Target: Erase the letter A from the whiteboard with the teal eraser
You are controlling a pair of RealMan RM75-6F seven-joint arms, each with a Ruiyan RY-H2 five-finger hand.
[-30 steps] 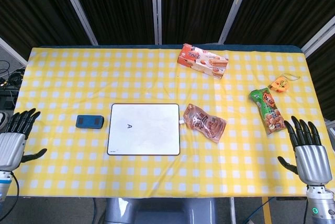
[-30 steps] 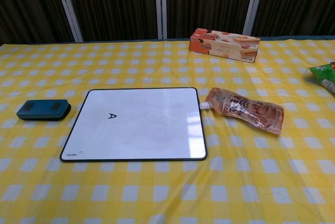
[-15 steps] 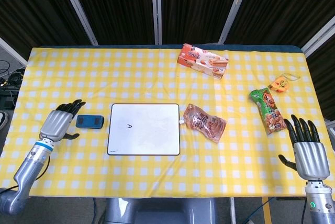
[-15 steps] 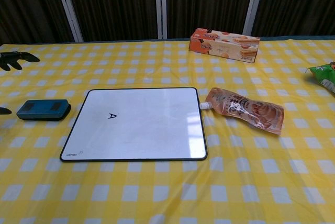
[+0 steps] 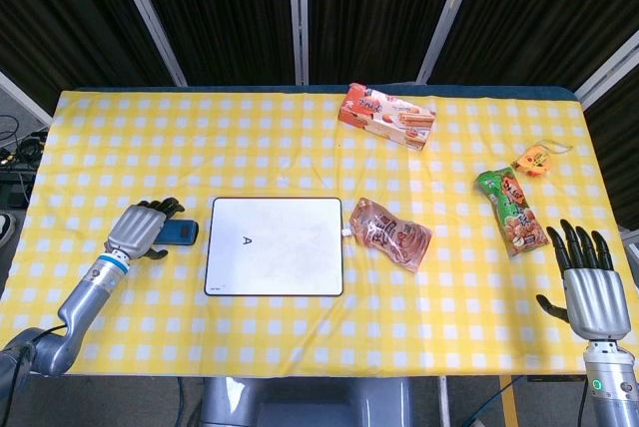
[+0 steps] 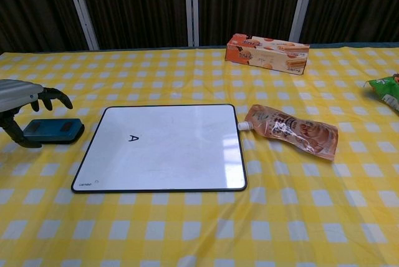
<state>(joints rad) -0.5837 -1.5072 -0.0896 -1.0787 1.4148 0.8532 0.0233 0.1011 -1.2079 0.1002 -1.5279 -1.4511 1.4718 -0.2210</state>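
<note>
1. Though the fingers (image 6: 55,97) of the left hand (image 5: 140,229) arch over the teal eraser (image 6: 52,130), they are spread and hold nothing; thumb low on the eraser's outer side, contact unclear.
2. Step in hand, as I judge it: reach for the eraser, grasp not yet made. Next move calls for lowering and closing across the eraser, then carrying it right onto the whiteboard (image 5: 276,245).
3. Eraser lies just left of the whiteboard, apart from its frame. Letter A (image 6: 133,138) sits on the board's left half, unwiped.
4. Left forearm runs from the table's near-left edge toward the whiteboard.
5. Right hand (image 5: 589,289), well right of the whiteboard, fingers extended and empty.
</note>
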